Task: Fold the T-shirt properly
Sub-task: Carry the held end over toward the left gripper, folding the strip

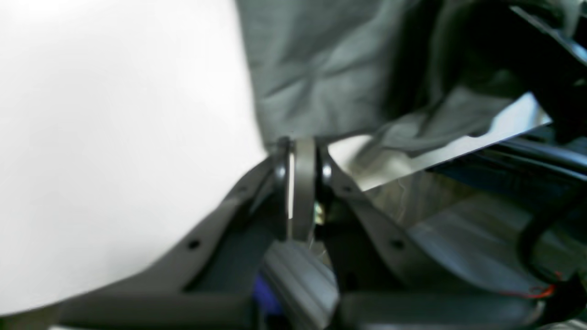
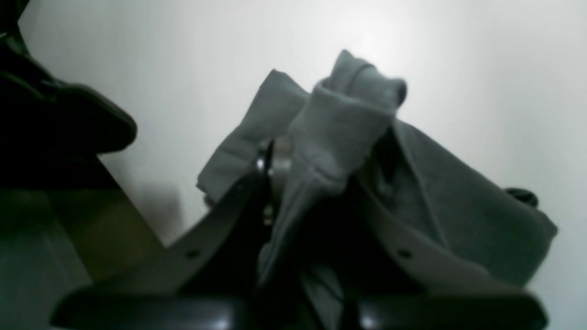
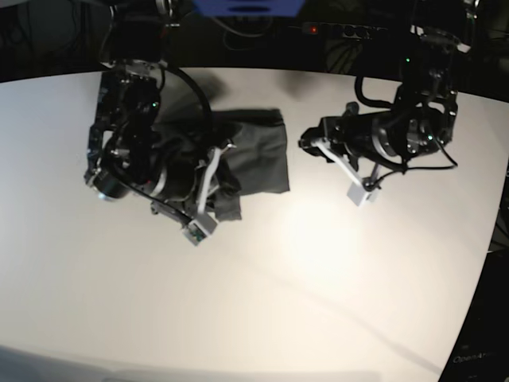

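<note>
While the right pincer (image 2: 293,156) pinches a bunched fold of the wrinkled dark charcoal-grey cotton T-shirt (image 3: 254,159) at centre frame, the left pincer (image 1: 302,156) sits pressed together, empty, over the white table (image 3: 318,263).

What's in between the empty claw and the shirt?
Nothing, only bare white table. The base view shows the left gripper shut, empty, just beside the T-shirt edge.

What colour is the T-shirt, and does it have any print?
Plain dark charcoal grey, no print visible. The T-shirt shows best in the right wrist view.
</note>
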